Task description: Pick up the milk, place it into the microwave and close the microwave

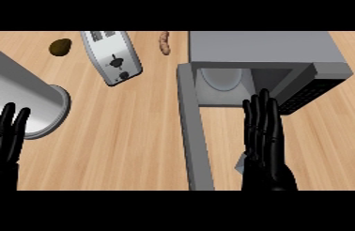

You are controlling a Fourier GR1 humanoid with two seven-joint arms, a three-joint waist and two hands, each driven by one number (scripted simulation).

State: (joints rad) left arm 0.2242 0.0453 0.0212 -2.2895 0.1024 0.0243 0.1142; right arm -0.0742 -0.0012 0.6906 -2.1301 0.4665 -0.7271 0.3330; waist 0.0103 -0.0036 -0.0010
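The grey microwave (267, 47) stands at the back right with its door (194, 131) swung open toward me, edge-on as a long grey strip. A white turntable (222, 80) shows inside the cavity. My right hand (263, 141) hovers over the counter just in front of the opening, open, fingers straight and pointing at the cavity. A small grey corner (239, 166) pokes out beside its wrist; I cannot tell what it is. No milk carton is plainly visible. My left hand (12, 134) rests open at the lower left edge, fingers up.
A silver toaster (111, 56) lies at the back centre-left, a brown rounded item (60, 47) to its left and a sausage (164, 42) to its right. A large grey cylinder (31, 101) sits at the left, close to my left hand.
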